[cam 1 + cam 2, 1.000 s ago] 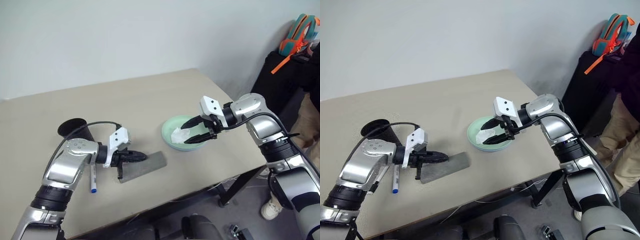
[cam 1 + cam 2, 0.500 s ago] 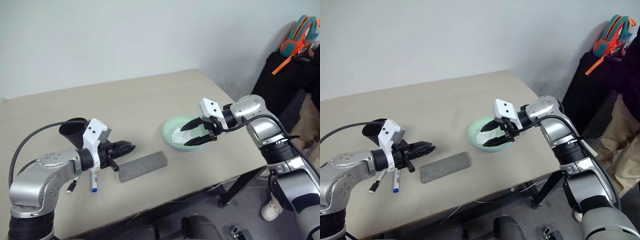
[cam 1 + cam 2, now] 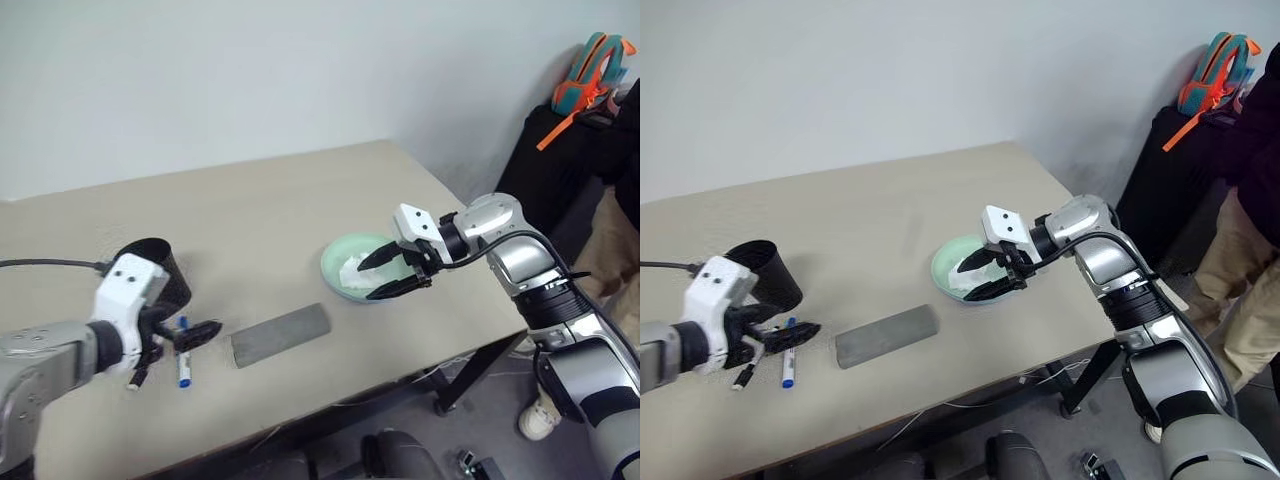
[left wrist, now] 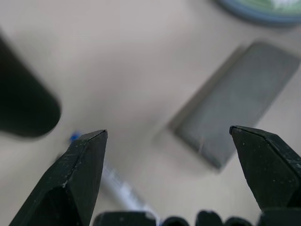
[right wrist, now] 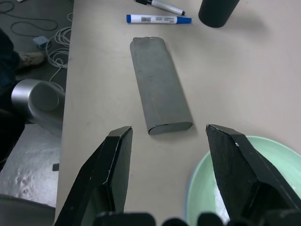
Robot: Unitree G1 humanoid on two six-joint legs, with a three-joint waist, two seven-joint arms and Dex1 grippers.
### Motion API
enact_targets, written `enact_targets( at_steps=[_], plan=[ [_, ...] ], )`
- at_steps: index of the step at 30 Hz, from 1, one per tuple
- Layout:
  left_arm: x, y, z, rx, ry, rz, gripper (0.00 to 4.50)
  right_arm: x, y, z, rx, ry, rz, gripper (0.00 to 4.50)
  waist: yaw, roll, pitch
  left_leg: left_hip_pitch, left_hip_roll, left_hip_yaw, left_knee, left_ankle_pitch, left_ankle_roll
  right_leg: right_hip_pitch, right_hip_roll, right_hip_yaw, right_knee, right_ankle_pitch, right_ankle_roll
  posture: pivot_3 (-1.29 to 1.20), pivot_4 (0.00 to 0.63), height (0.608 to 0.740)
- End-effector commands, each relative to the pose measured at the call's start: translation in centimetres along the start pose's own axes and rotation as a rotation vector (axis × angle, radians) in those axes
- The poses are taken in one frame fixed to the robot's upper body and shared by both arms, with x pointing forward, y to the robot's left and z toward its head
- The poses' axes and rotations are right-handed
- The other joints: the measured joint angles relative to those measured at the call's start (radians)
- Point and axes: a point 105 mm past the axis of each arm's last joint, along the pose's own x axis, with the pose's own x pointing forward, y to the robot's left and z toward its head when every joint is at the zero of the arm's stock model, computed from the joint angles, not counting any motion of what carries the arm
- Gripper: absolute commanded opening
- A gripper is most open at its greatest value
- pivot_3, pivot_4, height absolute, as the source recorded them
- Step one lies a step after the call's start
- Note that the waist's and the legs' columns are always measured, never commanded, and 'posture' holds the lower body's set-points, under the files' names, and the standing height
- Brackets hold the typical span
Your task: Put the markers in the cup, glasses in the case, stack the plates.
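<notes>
Marker step in hand. Our left gripper point(image 3: 780, 333) spread wide, empty; markers point(image 3: 788, 366) lie just under fingertips, cup point(image 3: 762, 272) beyond. Next: close on one marker. Right gripper point(image 3: 985, 277) open, empty, over mint plate point(image 3: 945, 270).

You have a beige desk point(image 3: 280, 200) carrying a grey case point(image 3: 281, 334), a black cup point(image 3: 160, 268), a white marker with blue cap point(image 3: 788, 365) and a black-capped one point(image 3: 748, 367). The mint green plate point(image 3: 345, 270) holds white tissue point(image 3: 352, 268). Both hands have black fingers point(image 5: 115, 165).
</notes>
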Motion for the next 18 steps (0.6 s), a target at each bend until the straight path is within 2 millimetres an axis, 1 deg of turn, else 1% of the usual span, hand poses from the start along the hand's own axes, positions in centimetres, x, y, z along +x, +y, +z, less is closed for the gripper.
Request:
enact_targets(
  at_steps=[1, 5, 9, 13, 15, 18],
  plan=[
    [-1.6, 1.2, 0.0, 0.009, -0.005, 0.042, 4.46, -0.5, -0.5, 1.3, -0.054, -0.015, -0.004, 2.72, 0.000, 0.000, 0.000, 0.000, 0.000, 0.000, 0.000, 0.000, 0.000, 0.000, 0.000, 0.000, -0.001, 0.000, 0.000, 0.00, 0.000, 0.738],
    [-2.0, 3.5, -1.8, -0.085, 0.052, 0.145, 4.46, -0.4, -0.6, 1.4, -0.057, -0.016, -0.002, 2.72, 0.003, 0.000, 0.000, -0.001, 0.001, 0.000, -0.002, -0.001, -0.001, 0.000, 0.000, -0.002, -0.005, 0.000, 0.000, 0.00, 0.000, 0.738],
    [-1.8, 4.2, -3.1, -0.129, 0.087, 0.187, 4.46, -0.5, -0.6, 1.3, -0.057, -0.017, -0.003, 2.72, 0.003, 0.000, 0.000, -0.002, 0.001, 0.001, -0.004, -0.002, -0.004, 0.001, -0.001, -0.002, -0.010, 0.000, 0.000, 0.00, 0.000, 0.738],
    [-1.6, 5.7, -4.5, -0.181, 0.122, 0.261, 4.46, -0.6, -0.7, 1.3, -0.055, -0.015, -0.005, 2.72, 0.003, -0.001, 0.000, -0.002, 0.001, 0.002, -0.007, -0.003, -0.005, 0.000, -0.001, -0.002, -0.011, 0.000, 0.000, 0.00, 0.000, 0.738],
    [-1.5, 6.3, -4.9, -0.202, 0.130, 0.280, 4.46, -0.6, -0.7, 1.3, -0.055, -0.015, -0.005, 2.72, 0.003, -0.001, 0.000, -0.002, 0.001, 0.002, -0.008, -0.003, -0.005, 0.000, -0.001, -0.002, -0.011, 0.000, 0.000, 0.00, 0.000, 0.738],
    [-1.3, 6.5, -5.3, -0.205, 0.139, 0.281, 4.46, -0.6, -0.7, 1.3, -0.055, -0.014, -0.007, 2.72, 0.003, -0.001, 0.000, -0.002, 0.001, 0.001, -0.010, -0.003, -0.005, -0.001, -0.001, -0.003, -0.011, 0.000, 0.000, 0.00, 0.000, 0.738]
  ],
)
